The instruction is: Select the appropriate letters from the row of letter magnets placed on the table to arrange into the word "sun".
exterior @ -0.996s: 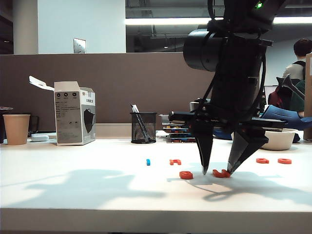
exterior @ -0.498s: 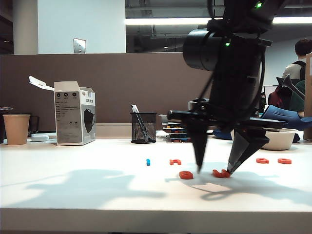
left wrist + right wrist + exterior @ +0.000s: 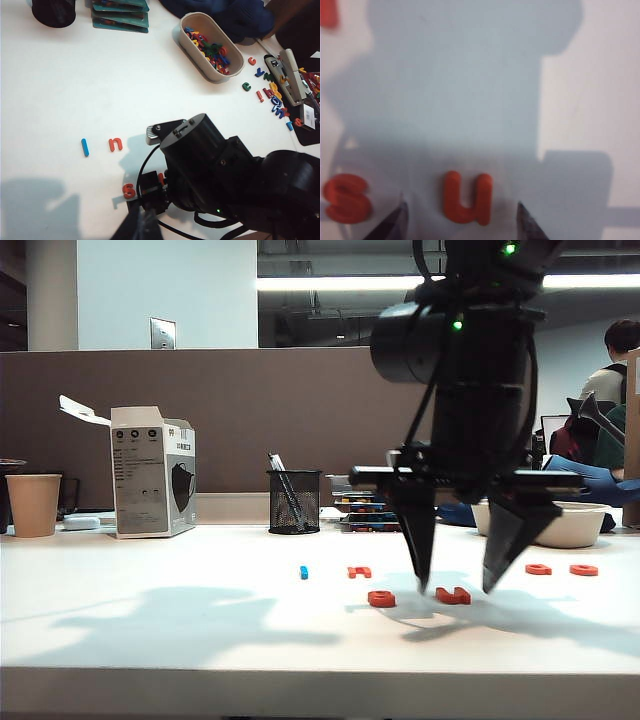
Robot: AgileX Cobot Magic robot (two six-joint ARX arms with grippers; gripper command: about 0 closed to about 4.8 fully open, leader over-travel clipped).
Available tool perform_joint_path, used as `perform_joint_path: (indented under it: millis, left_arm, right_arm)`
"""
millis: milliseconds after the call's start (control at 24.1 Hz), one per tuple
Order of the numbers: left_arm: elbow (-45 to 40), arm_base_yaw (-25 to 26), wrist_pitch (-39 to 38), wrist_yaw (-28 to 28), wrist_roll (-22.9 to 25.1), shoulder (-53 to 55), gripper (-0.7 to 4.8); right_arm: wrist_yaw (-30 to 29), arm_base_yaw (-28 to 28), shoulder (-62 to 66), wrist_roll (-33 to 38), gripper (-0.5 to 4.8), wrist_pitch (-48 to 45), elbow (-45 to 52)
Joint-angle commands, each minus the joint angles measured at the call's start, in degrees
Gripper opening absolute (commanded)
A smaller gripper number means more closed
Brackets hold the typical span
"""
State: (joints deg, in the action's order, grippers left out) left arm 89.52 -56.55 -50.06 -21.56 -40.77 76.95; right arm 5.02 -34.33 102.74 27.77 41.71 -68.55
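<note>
Outside first: the right gripper [image 3: 460, 585] hangs point-down over the table [image 3: 150, 630], its jaws spread wide with nothing between them. Its fingertips stand just above the u [image 3: 453, 595], one tip on either side, and I cannot tell any contact. The s [image 3: 381, 598] lies just left of the u, both on the near side of the back row. In that row lie the blue piece [image 3: 304, 572] and the n [image 3: 360, 572] on the left, and two more red pieces [image 3: 538, 568] to the right past the gripper. A cup [image 3: 33, 504], a box [image 3: 153, 485] and a pen holder [image 3: 294, 501] stand along the partition.

Left wrist view: the left gripper's fingertips show at the bottom edge, shut. The right arm [image 3: 210, 170] fills the near part, covering the u. The s [image 3: 129, 190] peeks out beside it; the blue piece [image 3: 85, 147] and the n [image 3: 115, 144] lie side by side further off. A tray [image 3: 210, 47] of mixed letters sits beyond.

Right wrist view: the right gripper [image 3: 460, 220] frames the u [image 3: 466, 197], fingertips [image 3: 395, 222] apart and clear of it, with the s [image 3: 346, 197] just beside one tip.
</note>
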Motion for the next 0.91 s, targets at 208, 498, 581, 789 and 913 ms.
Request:
perform_joint_path:
  millis: [208,498,581,789,913]
  left_arm:
    - [0.26,-0.07,0.37,-0.11,0.04,-0.24,-0.05]
    - [0.28,-0.07,0.39,-0.09,0.04,-0.24,-0.05]
    - [0.26,-0.07,0.42,-0.09,0.02,-0.24,-0.05]
    - [0.28,-0.07,0.42,-0.11,0.02,-0.24,-0.05]
    - [0.26,-0.07,0.42,-0.11,0.02,-0.24,-0.05]
  right_arm:
    - [0.44,-0.07,-0.17,-1.62,2.74,1.36,-5.81]
    - [-0.07,-0.07,-0.15,-2.6,2.75,-2.14,-11.5]
    - [-0.76,-0.07,-0.13,-2.47,2.75,-4.39,-11.91]
    - [-2.29,-0.07,2.84,-2.25,2.75,-5.88,-13.2]
    - [-2.75,-0.09,5.97,-2.23,2.75,-5.81,-14.91]
